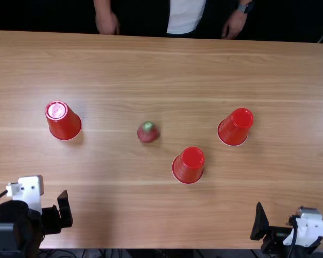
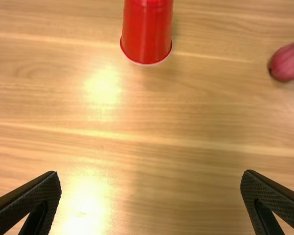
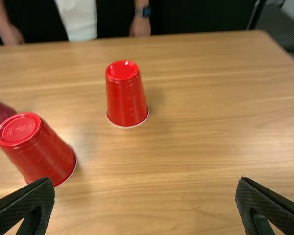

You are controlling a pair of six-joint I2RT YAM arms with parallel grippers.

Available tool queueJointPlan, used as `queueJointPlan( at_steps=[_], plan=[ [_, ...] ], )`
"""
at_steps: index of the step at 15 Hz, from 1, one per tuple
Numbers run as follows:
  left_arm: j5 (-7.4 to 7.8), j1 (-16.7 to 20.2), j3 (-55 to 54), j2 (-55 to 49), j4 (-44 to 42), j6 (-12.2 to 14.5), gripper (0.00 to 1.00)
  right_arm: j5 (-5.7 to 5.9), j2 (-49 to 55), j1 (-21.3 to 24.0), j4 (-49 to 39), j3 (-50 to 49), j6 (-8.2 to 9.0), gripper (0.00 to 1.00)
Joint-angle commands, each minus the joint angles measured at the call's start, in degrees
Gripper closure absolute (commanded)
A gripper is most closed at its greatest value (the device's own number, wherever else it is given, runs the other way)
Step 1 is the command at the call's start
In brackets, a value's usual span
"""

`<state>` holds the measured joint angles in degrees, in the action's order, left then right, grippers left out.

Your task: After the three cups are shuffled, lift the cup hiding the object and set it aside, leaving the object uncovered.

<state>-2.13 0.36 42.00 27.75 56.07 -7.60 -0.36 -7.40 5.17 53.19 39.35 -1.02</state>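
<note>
We find the object [image 1: 148, 131] uncovered among three inverted cups [image 1: 189, 164]. The left hand [image 2: 149, 175] and right hand [image 3: 144, 181] sit open at the near edge, presumably for clearance.

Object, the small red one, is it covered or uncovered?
Uncovered: the object sits bare on the table, apart from the middle cup.

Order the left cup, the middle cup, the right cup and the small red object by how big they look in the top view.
1. The left cup, middle cup and right cup look alike; I would not rank them.
2. The small red object is clearly the smallest.
</note>
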Motion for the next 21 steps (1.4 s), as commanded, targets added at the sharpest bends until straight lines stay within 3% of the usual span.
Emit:
queueJointPlan(
  at_steps=[1,7,11,13,18,21],
  plan=[
    [0.44,0.1,-3.5,-5.5,-1.9,-0.3,0.00,0.89,4.4,1.2,-0.2,-2.4,-0.35,0.00],
    [0.55,0.2,-17.3,-26.0,-9.5,-0.2,0.00,0.36,7.4,1.2,-0.7,-5.8,-0.14,0.00],
    [0.44,0.0,-22.9,-27.7,-18.9,0.5,0.00,0.26,7.4,1.2,-4.6,-7.8,-0.14,0.00],
    [0.87,-0.3,-27.1,-27.7,-31.9,0.4,0.00,-0.06,7.4,1.2,-19.9,-13.0,0.49,0.00],
    [0.97,-0.3,-42.0,-27.7,-54.5,0.5,0.00,-0.06,7.4,1.2,-56.4,-33.1,0.28,0.00],
    [0.76,-0.3,-42.0,-27.7,-54.2,0.6,0.00,-0.17,7.4,1.2,-61.0,-38.9,0.17,0.00]
  ],
)
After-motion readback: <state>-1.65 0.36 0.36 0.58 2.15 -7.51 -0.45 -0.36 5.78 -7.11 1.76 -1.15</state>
